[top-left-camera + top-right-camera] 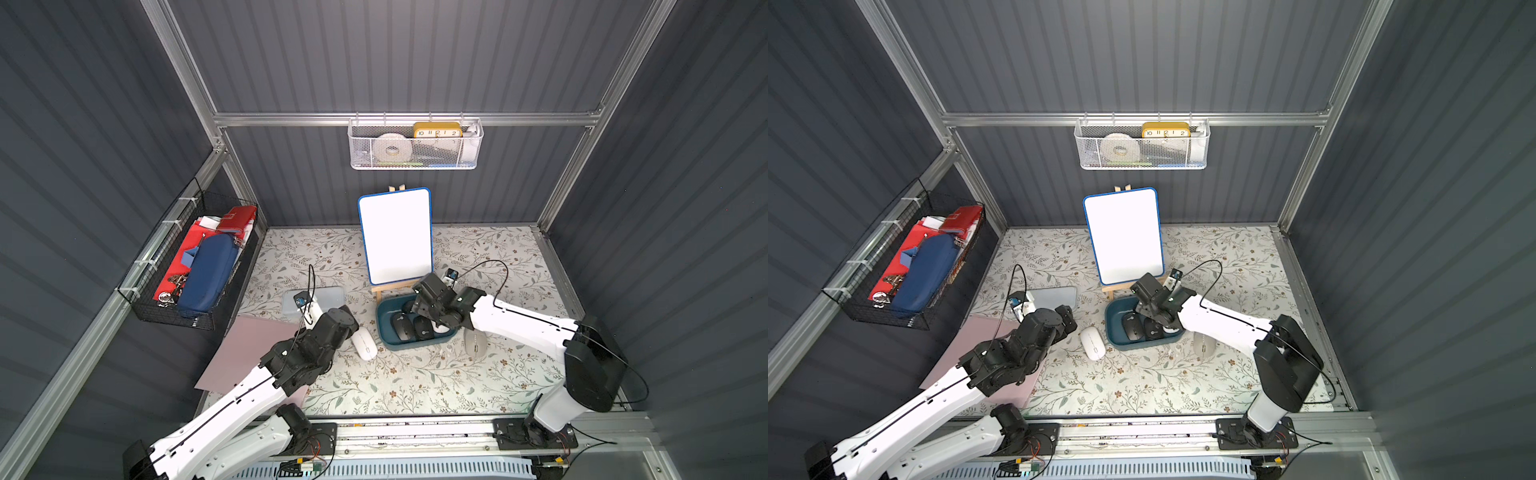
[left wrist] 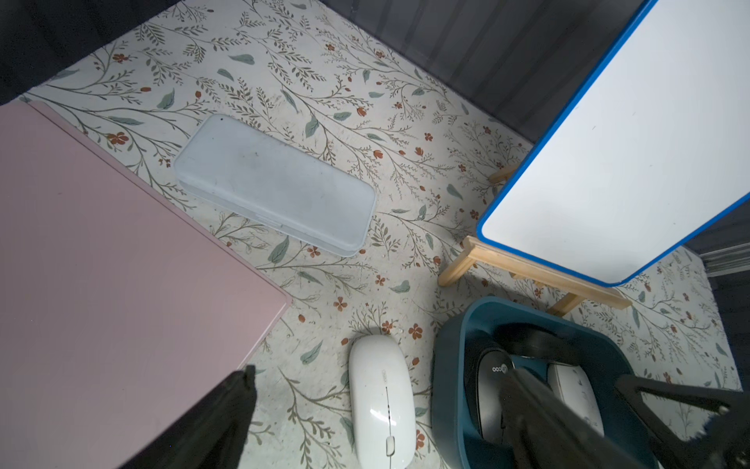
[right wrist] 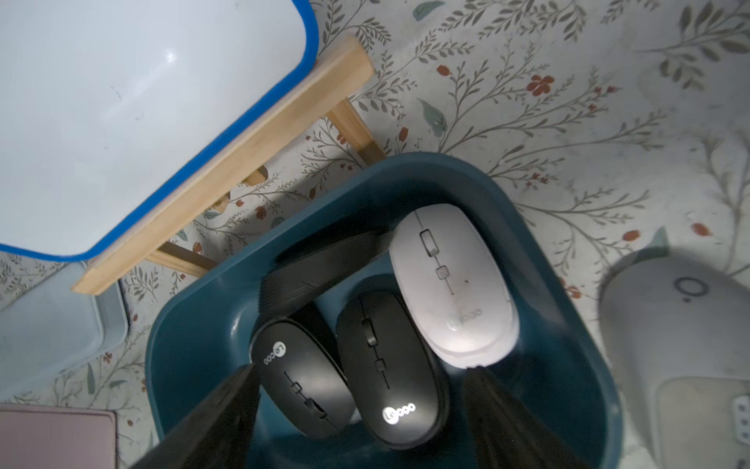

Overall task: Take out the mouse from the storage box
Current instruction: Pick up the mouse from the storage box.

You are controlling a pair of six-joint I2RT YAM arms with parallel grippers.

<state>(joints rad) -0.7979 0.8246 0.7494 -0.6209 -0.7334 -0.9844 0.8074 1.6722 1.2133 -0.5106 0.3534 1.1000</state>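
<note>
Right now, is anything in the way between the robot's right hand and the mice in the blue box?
No, nothing I can see. The storage box has no lid, and the right hand hangs open over the black mice inside.

Storage box (image 1: 385, 328): dark teal tub, rounded corners, low walls, upright on floral mat (image 1: 415, 382), lower centre of frame in both top views. Inside: two black mice (image 3: 389, 365) side by side, third black mouse (image 3: 320, 264) crosswise beyond, pale mouse (image 3: 452, 280) alongside. White mouse (image 1: 364, 343) just left of box, grey mouse (image 1: 475, 343) just right.
</note>
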